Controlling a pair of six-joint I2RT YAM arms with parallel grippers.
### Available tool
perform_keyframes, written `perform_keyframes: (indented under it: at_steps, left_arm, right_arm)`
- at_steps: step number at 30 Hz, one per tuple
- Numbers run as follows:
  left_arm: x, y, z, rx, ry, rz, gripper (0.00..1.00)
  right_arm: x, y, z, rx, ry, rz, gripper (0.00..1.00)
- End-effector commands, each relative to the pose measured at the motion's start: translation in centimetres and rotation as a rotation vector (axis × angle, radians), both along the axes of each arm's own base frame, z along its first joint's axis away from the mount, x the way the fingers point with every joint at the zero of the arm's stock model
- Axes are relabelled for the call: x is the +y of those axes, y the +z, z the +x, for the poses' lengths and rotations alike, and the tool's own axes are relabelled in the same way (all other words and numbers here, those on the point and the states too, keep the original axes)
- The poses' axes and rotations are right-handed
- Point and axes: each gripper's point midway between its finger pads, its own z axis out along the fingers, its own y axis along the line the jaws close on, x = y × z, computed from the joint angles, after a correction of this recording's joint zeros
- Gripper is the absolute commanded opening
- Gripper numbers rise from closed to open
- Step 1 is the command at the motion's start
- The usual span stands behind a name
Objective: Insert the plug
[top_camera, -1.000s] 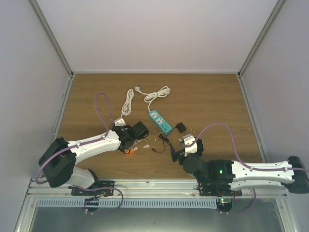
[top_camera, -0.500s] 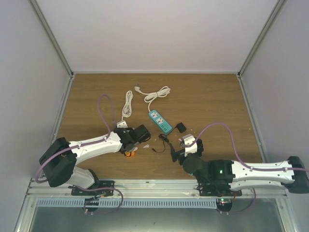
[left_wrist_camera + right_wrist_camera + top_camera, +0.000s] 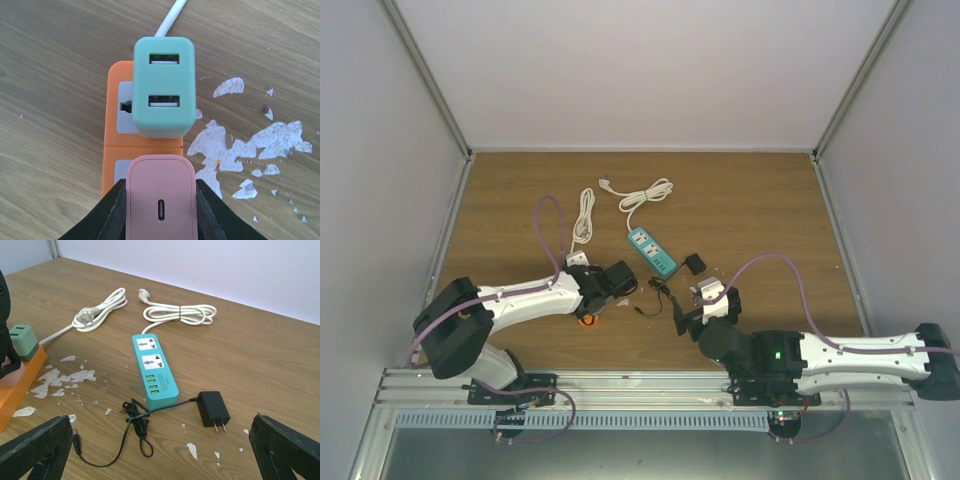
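The black plug [image 3: 214,408] lies flat just beside the near end of the teal power strip [image 3: 154,371]. The right gripper [image 3: 161,442] is wide apart near it. Left of the strip, the left gripper [image 3: 160,222] squeezes a pink charger [image 3: 160,182].

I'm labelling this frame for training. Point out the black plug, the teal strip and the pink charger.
black plug [image 3: 214,409], right wrist view, top of its body.
teal strip [image 3: 154,371], right wrist view, middle of its top face.
pink charger [image 3: 160,189], left wrist view, face above its port.
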Motion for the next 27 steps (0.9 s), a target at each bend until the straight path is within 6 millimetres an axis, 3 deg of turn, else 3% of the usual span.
perform_keyframes:
  at_steps: [1,6,12,21,24,27]
  left_arm:
    - [1.0,-3.6,-1.1,0.097,0.027,0.051,0.00]
    - [1.4,-4.1,0.3,0.098,0.036,0.054,0.00]
    - [2.2,-3.0,2.6,0.050,0.054,0.044,0.02]
    - [2.6,-2.1,5.0,0.019,0.021,0.020,0.03]
    - [2.0,-2.2,5.1,0.012,-0.018,-0.003,0.07]
    - [1.6,-2.6,5.2,0.008,-0.046,-0.024,0.22]
  right_arm:
    - [0.1,1.3,0.1,-0.012,-0.019,0.046,1.00]
    - [0.1,1.2,0.1,-0.012,-0.020,0.044,1.00]
    - [-0.1,0.6,0.1,-0.004,-0.026,0.015,1.00]
    - [-2.5,-1.2,0.7,0.016,-0.191,0.018,1.00]
    - [-3.9,-1.9,0.9,0.030,-0.266,0.041,0.99]
    - [-5.0,-2.5,1.4,0.076,-0.317,0.052,0.99]
